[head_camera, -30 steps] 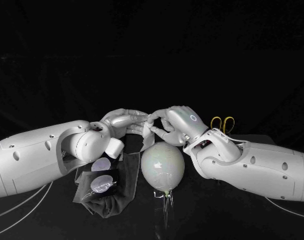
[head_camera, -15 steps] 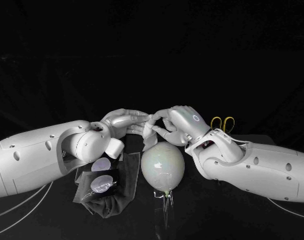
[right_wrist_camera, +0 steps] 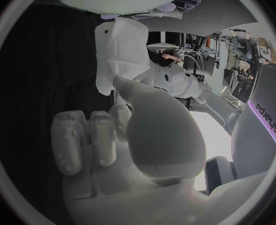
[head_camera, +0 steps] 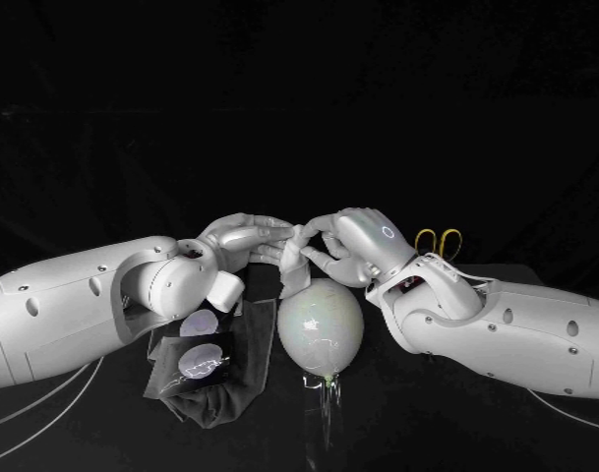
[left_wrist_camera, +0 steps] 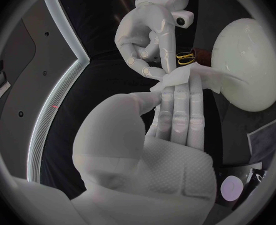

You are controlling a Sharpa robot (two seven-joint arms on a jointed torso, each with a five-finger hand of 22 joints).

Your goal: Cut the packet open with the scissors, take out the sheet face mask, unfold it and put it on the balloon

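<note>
so the packet (head_camera: 193, 362) lies at the left, emptied by the look of it; left hand (head_camera: 247, 236) has its fingers closed on the sheet face mask (head_camera: 292, 264), hanging folded just above the balloon (head_camera: 321, 324); right hand (head_camera: 353, 239) pinches the mask's other edge; scissors (head_camera: 439, 242) lie behind, probably finished with; unfolding and draping aren't done yet

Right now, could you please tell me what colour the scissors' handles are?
They are yellow; the scissors show best in the head view.
</note>
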